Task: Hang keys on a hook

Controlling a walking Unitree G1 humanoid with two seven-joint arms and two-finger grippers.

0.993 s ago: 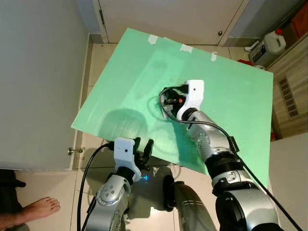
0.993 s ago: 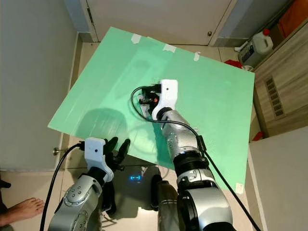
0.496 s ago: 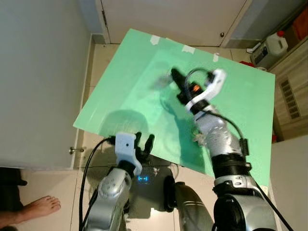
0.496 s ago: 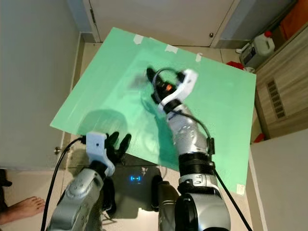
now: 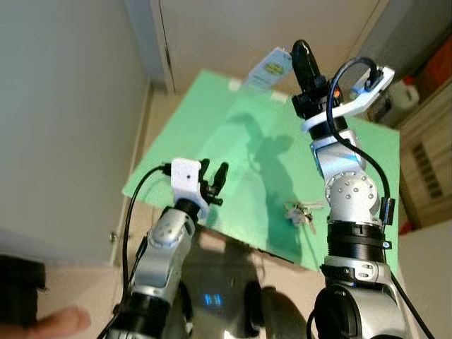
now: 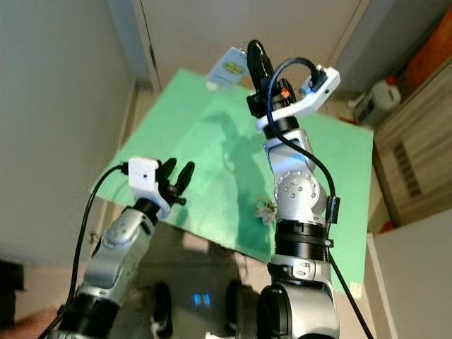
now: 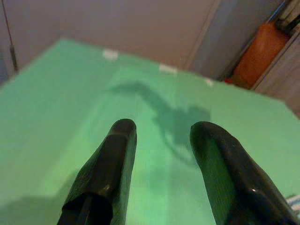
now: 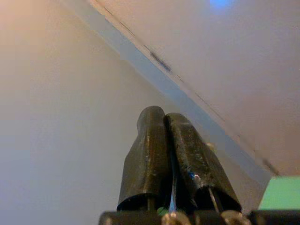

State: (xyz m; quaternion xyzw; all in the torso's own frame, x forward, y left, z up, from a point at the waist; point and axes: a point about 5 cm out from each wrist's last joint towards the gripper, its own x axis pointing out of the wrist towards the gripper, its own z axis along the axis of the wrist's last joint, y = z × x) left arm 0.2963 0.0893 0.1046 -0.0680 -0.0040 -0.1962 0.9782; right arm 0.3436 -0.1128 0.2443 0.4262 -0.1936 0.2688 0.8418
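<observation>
A small bunch of keys (image 5: 300, 212) lies on the green mat (image 5: 212, 134), close beside my right forearm. My right gripper (image 5: 301, 51) is raised high above the mat and points upward, its fingers (image 8: 161, 154) pressed together. A pale tag (image 5: 268, 68) with a green and yellow print sticks out beside its tip, apparently pinched there. I cannot make out any link between the tag and the keys. My left gripper (image 5: 213, 173) hovers open over the mat's near left edge, with nothing between its fingers (image 7: 112, 168).
A pale door (image 5: 247, 28) and a wall stand behind the mat. A white jug (image 5: 408, 86) and a wooden cabinet (image 5: 424, 155) are at the right. A blurred foot (image 5: 63, 321) of a person shows on the floor at the lower left.
My right gripper has lifted off the mat and swung upward, taking the tag with it. The left arm has risen a little. The camera view has shifted too.
</observation>
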